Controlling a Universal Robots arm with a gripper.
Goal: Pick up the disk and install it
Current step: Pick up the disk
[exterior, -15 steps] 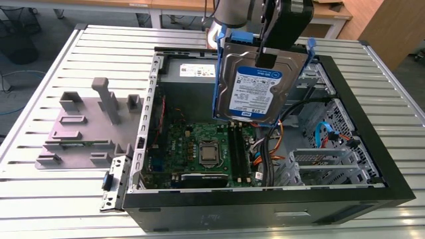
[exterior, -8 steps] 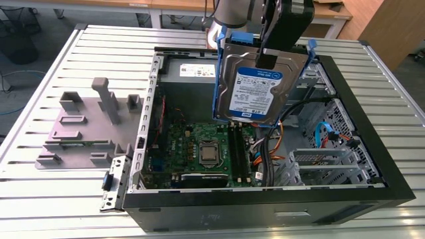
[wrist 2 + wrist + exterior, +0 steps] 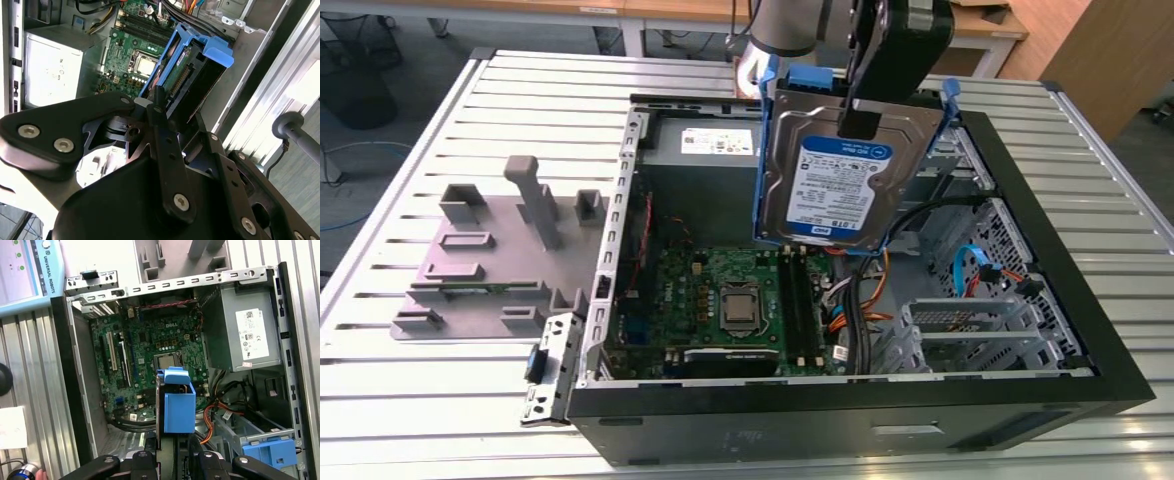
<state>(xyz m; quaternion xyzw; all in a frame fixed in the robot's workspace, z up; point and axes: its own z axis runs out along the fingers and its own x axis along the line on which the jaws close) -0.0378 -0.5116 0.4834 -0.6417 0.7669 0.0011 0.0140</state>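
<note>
Slatted metal makes up the table [image 3: 414, 400] in the exterior view, and on it I see a black computer case [image 3: 854, 415] lying on its side with the panel off. A grey moulded fixture [image 3: 494, 250] sits just beside the case on the exterior view's left. The end effector [image 3: 861, 118] is clamped on the disk [image 3: 841, 190], which hangs upright above the open case. Its white-and-blue label faces the camera and blue caddy rails run along both edges. Below it lie the green motherboard [image 3: 720, 300] and, further back, the grey power supply [image 3: 707, 145].

In the second wrist view I look down along the black fingers [image 3: 159, 115]. They pinch the disk [image 3: 200, 65] edge-on, with its connector row showing, high over the motherboard [image 3: 130, 45].

In the first wrist view the caddy's blue end [image 3: 177, 407] points down toward the case floor, above the board's edge. A bare blue bracket [image 3: 270, 450] sits in the drive cage, well apart from the disk.
</note>
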